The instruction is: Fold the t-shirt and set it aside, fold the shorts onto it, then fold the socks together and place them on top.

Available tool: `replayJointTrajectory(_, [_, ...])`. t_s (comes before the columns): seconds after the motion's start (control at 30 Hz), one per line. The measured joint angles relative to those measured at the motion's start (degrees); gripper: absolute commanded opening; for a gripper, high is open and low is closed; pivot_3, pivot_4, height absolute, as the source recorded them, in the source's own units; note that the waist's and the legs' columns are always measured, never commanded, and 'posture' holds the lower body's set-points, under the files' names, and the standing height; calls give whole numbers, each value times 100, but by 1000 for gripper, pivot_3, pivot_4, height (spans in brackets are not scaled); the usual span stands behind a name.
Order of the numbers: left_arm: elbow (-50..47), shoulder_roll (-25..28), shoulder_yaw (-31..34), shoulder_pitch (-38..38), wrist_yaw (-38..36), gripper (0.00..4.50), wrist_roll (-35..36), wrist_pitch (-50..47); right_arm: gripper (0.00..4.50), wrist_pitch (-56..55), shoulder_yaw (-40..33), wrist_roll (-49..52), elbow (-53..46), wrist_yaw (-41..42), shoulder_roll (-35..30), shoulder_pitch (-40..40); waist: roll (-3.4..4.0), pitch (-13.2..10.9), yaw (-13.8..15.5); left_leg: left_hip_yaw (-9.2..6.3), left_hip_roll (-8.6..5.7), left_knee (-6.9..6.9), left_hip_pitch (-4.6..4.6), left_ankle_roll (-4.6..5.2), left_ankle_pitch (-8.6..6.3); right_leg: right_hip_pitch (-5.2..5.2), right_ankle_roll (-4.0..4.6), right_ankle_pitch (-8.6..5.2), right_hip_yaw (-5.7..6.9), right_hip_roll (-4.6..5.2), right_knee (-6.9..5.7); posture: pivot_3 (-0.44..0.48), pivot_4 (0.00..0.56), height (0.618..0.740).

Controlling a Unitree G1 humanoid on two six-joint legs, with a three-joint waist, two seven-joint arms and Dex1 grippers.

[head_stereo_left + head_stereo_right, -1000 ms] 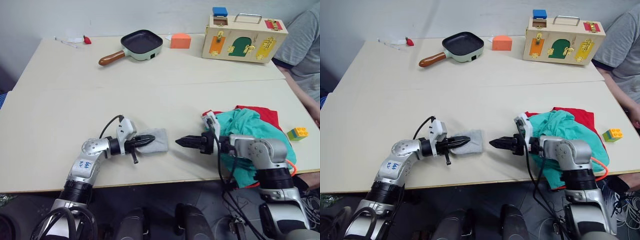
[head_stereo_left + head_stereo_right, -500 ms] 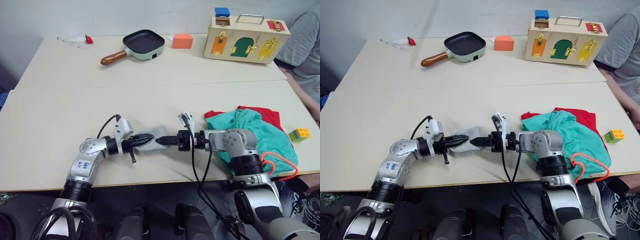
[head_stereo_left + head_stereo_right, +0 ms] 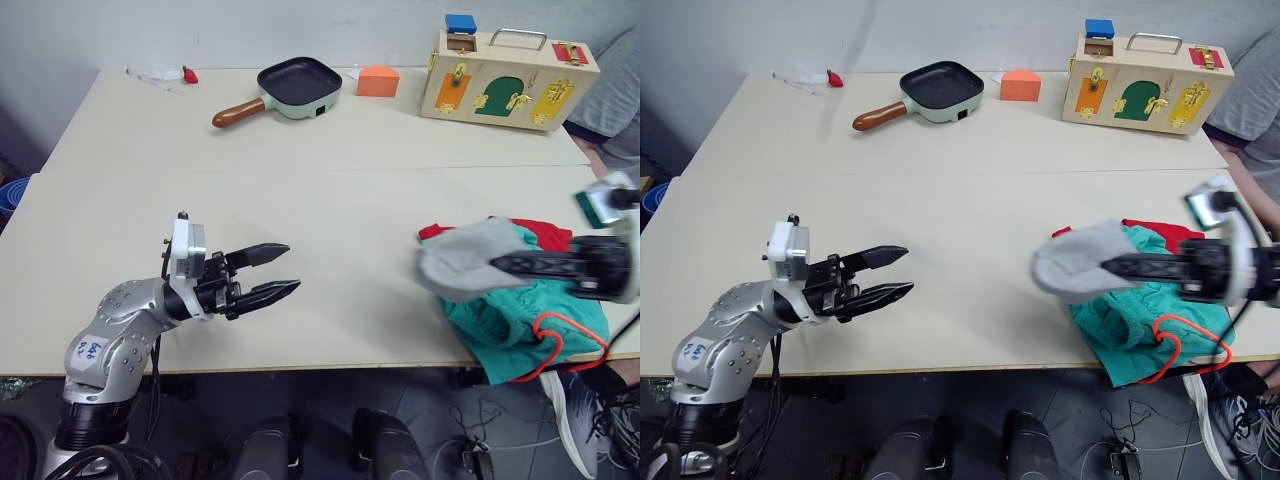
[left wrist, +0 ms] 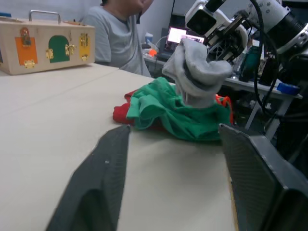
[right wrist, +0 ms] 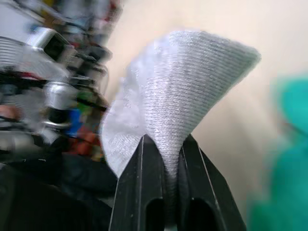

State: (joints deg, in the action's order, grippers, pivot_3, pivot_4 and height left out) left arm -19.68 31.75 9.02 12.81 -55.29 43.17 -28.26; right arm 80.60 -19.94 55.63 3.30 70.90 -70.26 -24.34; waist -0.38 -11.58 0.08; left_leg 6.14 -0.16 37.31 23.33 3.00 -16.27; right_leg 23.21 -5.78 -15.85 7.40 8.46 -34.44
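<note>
Here, from my head cameras, my right gripper [image 3: 1120, 267] is clenched on the plain light grey knit socks [image 3: 1072, 262], holding them bunched in the air just over the near-left edge of the clothes pile, which I judge is so I can lower them onto the top of it as the task's last step. That pile is my landmark: the teal-green cloth shorts with the thin orange drawstring [image 3: 1127, 305] lie crumpled over the bright red t-shirt [image 3: 1162, 233], of which only a strip shows along the pile's far edge. My left gripper [image 3: 272, 272] hangs well away from the pile, jaws parted and empty, kept clear, I judge, so the placing is unobstructed. From my left wrist, looking between my own spread fingers [image 4: 102, 178], the socks [image 4: 196, 72] droop as a soft folded lump above the shorts [image 4: 175, 111], with the red shirt [image 4: 122, 111] peeking from beneath them. From my right wrist, my fingers [image 5: 138, 184] pinch a fold of the ribbed grey knit [image 5: 180, 91], which fans out wide and limp beyond the tips, so it should flop flat once let go.
</note>
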Motion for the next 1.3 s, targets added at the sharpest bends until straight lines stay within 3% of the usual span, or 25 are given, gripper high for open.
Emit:
replayJointTrajectory(0.07, [-45, 16, -5, -15, 62, 4485, 40, -114, 0, -582, 210, -441, 521, 504, -526, 346, -1, 0, 4, 10, 2, 4, -6, -1, -1, -8, -11, 6, 4, 2, 4, 0, 150, 740])
replayJointTrajectory(0.2, [-55, 26, -104, 48, 91, 4485, 42, -231, 0, -2014, 1191, -1575, 1879, 1275, -756, 66, 1, -1, -33, 53, 9, 10, -18, -23, -9, -8, -19, 14, 6, 3, 16, 0, 150, 740])
replayJointTrajectory(0.37, [-12, 106, -122, 242, 50, 4485, 43, -307, 0, -3627, 2240, -3058, 3665, 1371, -53, -1551, 9, -3, -79, 86, 15, 11, -16, -41, -2, 27, -23, 22, 6, -3, -9, 0, 150, 740])
replayJointTrajectory(0.5, [-4, 131, -137, 274, 49, 4485, 43, -366, 0, -4298, 2531, -3783, 4827, 1105, 724, -2186, 11, -4, -29, 85, 22, 11, -12, -22, 19, 38, -19, 22, 14, -11, -21, 0, 150, 740])
replayJointTrajectory(0.67, [-7, 308, -113, 275, 36, 4500, 30, -374, 1518, -4505, 2629, -4320, 5308, 1057, 825, -2424, 13, -5, -4, 77, 19, 22, -7, -16, 16, 30, -18, 22, 16, -4, -13, 0, 150, 740])
replayJointTrajectory(0.93, [55, 621, 134, 1, -17, 4500, -255, -68, 4412, -5000, 2365, -4545, 5118, 1512, 27, -2338, 27, -7, -21, 80, 21, 30, -7, -43, -11, 32, -20, 23, 14, 1, -19, 0, 150, 740])
replayJointTrajectory(1.03, [226, 733, 205, -10, -11, 4500, -493, 177, 4464, -5025, 2112, -4432, 4319, 1641, -116, -2226, 33, -4, -52, 94, 32, 30, -13, -51, -16, 35, -13, 28, 16, 5, -20, 0, 150, 740])
replayJointTrajectory(1.13, [318, 839, 319, -103, 100, 4500, -788, 362, 4464, -4779, 1620, -3946, 2899, 1541, 62, -1921, 34, -3, -102, 96, 61, 30, -15, -61, -22, 36, -3, 33, 24, -3, -22, 0, 150, 740])
replayJointTrajectory(1.3, [759, 958, 549, -514, 342, 4500, -1276, 736, 4464, -5471, 1158, -3384, 1003, 787, 1622, -1013, 19, 4, -100, 96, 86, 28, -17, -54, -15, 37, 6, 33, 31, -28, -35, 0, 150, 740])
